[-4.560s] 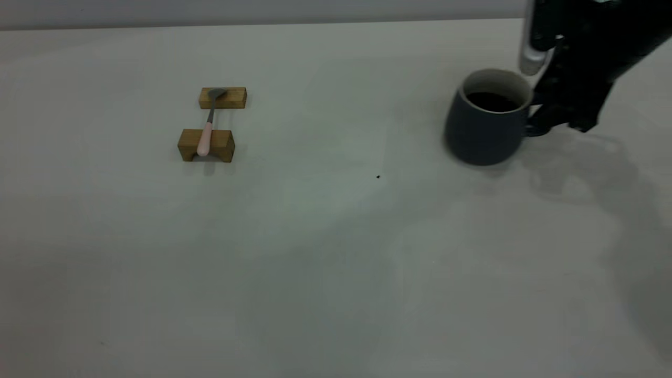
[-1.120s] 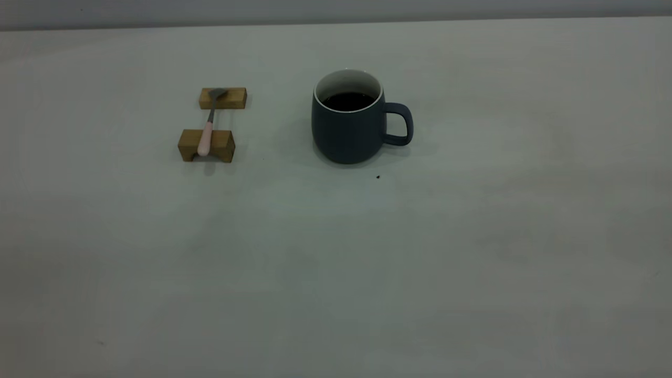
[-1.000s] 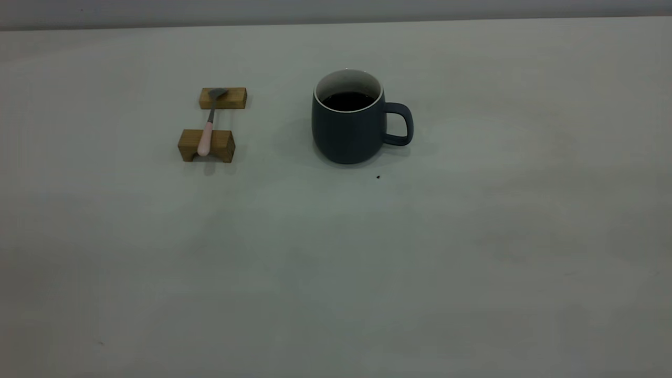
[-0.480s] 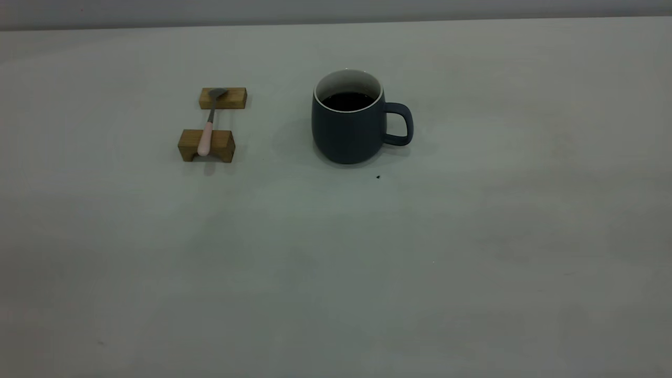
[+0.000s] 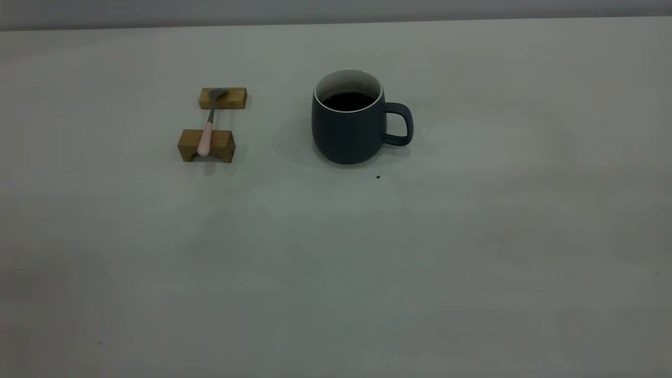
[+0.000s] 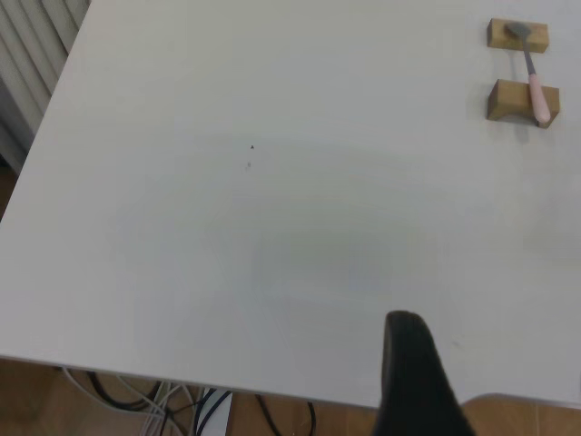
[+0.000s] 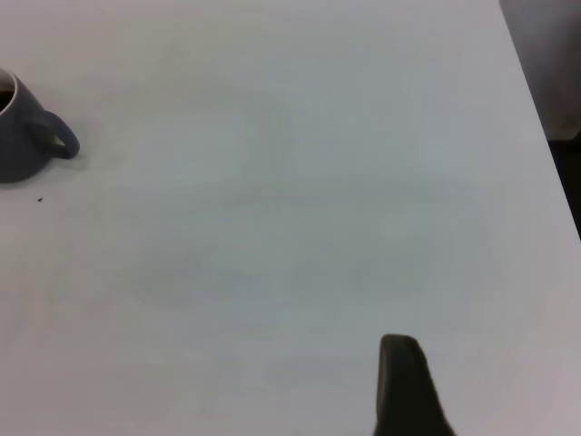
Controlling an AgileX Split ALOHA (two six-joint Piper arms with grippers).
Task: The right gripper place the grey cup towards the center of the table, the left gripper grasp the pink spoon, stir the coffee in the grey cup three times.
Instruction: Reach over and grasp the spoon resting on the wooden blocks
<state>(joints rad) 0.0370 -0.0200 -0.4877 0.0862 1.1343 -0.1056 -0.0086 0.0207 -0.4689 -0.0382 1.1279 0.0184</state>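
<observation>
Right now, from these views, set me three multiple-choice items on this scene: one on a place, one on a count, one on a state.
1. Where does the pink spoon lie?
A. Inside the grey cup
B. Across the two wooden blocks
C. Flat on the table

2. How many wooden blocks are there?
A. One
B. Two
C. Four

3. What state is the grey cup in?
A. Upright, holding coffee
B. Tipped over
C. Upright and empty

Answers:
1. B, its bowl sits on the far block and its handle on the near one.
2. B, two tan blocks show.
3. A, dark coffee shows below the rim.
</observation>
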